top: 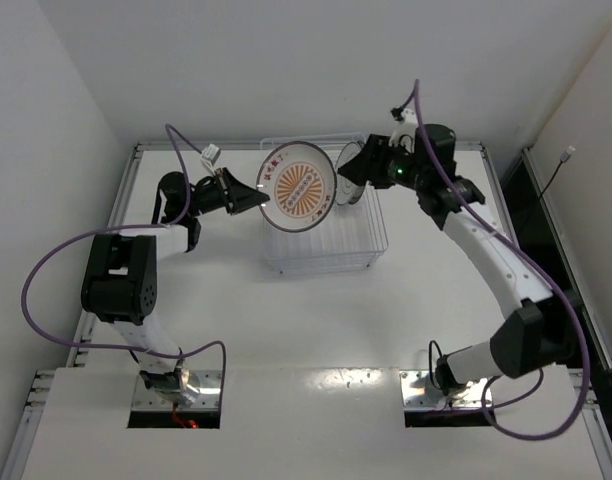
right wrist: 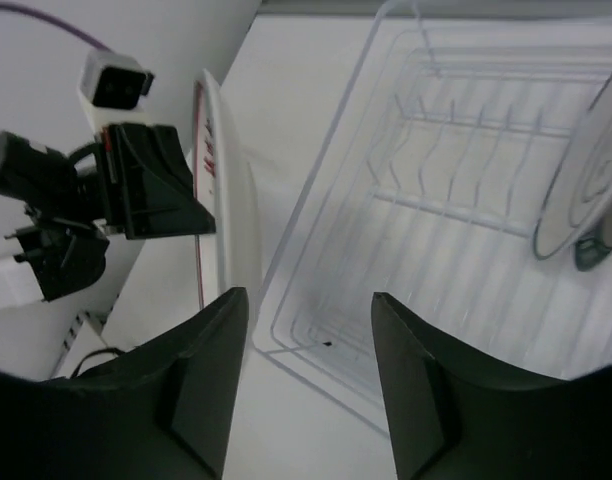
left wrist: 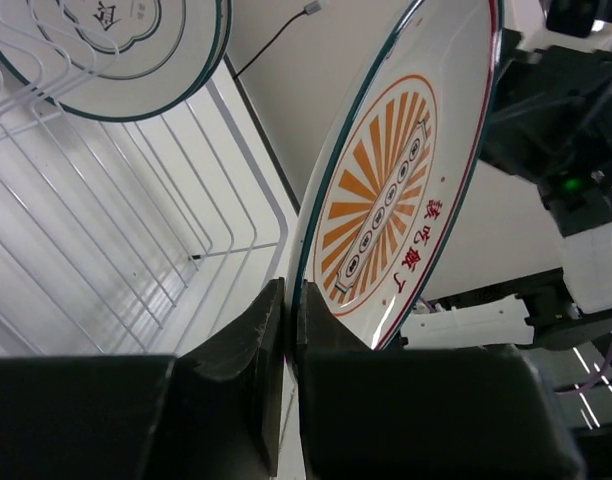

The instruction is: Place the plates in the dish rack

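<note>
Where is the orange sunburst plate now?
Top view: the orange sunburst plate is on edge at the dish rack's left side, rim pinched by the left gripper, the open right gripper just beyond it.

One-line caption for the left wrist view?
Left end effector grips the orange sunburst plate by its rim, on edge beside the dish rack, where an emblem plate stands.

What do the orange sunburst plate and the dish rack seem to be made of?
Orange sunburst plate: likely glazed ceramic, perhaps melamine; glossy white face, printed pattern.
Dish rack: seemingly white-coated wire; thin rods, gaps between them.
</note>
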Available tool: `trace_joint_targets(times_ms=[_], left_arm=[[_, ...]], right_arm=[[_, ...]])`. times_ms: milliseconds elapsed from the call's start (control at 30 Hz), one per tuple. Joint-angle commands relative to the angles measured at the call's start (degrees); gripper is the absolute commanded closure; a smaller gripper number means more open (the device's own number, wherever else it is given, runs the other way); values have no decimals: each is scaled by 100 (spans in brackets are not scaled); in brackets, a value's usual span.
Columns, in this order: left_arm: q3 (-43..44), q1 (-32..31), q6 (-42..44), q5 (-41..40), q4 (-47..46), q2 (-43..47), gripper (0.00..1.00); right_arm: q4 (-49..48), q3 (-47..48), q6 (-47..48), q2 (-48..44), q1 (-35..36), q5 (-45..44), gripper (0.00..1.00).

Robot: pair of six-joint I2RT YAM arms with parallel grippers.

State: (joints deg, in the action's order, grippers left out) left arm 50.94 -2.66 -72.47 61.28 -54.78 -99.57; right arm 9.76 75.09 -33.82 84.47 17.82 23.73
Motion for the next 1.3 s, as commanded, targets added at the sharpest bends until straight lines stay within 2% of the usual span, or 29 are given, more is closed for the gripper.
trace_joint_targets(times_ms=[0,200,600,733,800,900,1033,1067,1100,1133,1200,1233,1267], left_arm=[[232,-77,382,-90,-24,192,100],[232,-77,382,-90,-24,140,100],[232,-77,382,-90,-24,140,100],[285,-77,382,-37,-24,140,100],[285,-77,382,-37,-24,140,100],[337,-77,330,-37,-24,87,100],[407,-77,443,-37,326,34,76],[408,-77,557,-37,519,34,58],[460,-77,854,-124,939,34,48],[531,-77,1083,-203,1265,130,30],[689,-77,1715,-633,2204,349,15],[950,-77,2493,-852,3331,429,9],[1101,-77,2857,-1428,3873,508,2]], right_arm=[[-299,67,51,-913,-86,-140,46],[-325,-11,-27,-634,-139,457,45],[-695,-504,-195,192,160,598,46],[-756,-451,-317,307,221,537,90],[-809,-303,-379,377,274,475,99],[-599,22,-379,430,335,291,100],[156,391,-213,203,283,-709,100],[593,558,-108,28,231,-981,100],[858,673,-107,-52,230,-1663,100],[1139,961,-2,-105,230,-2000,100],[1867,1287,226,-106,230,-2929,100],[2028,1550,314,-106,282,-3187,100],[2134,1657,402,-54,283,-3416,100]])
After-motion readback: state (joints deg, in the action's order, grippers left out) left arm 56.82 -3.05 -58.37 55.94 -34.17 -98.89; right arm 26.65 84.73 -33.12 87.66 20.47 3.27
